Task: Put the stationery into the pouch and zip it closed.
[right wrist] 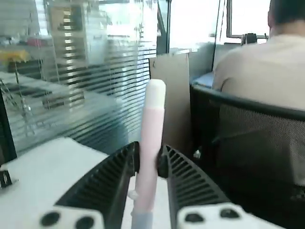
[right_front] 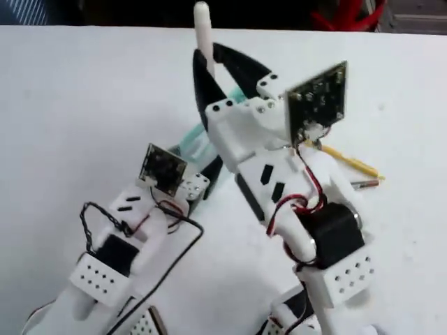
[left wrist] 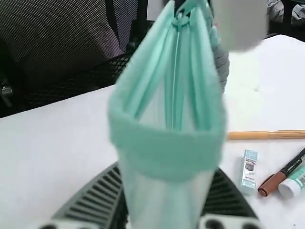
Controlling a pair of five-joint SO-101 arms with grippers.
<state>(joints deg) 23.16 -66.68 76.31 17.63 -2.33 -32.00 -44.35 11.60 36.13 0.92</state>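
My right gripper (right wrist: 150, 153) is clamped on the pale pen (right wrist: 153, 112), whose long axis stands upright. The green pouch (left wrist: 167, 124) is pinched in my left gripper (left wrist: 167, 195), below the pen and nearer the arms' bases. I judge the pen must tip downward.

From above, the pouch (right_front: 190, 148) is mostly buried behind the arms, just a teal sliver peeking out. Pencil (left wrist: 267, 135) and marker (left wrist: 286, 171) run off the frame edge, and the pink pen (right wrist: 152, 129) gets its lower end cropped too.
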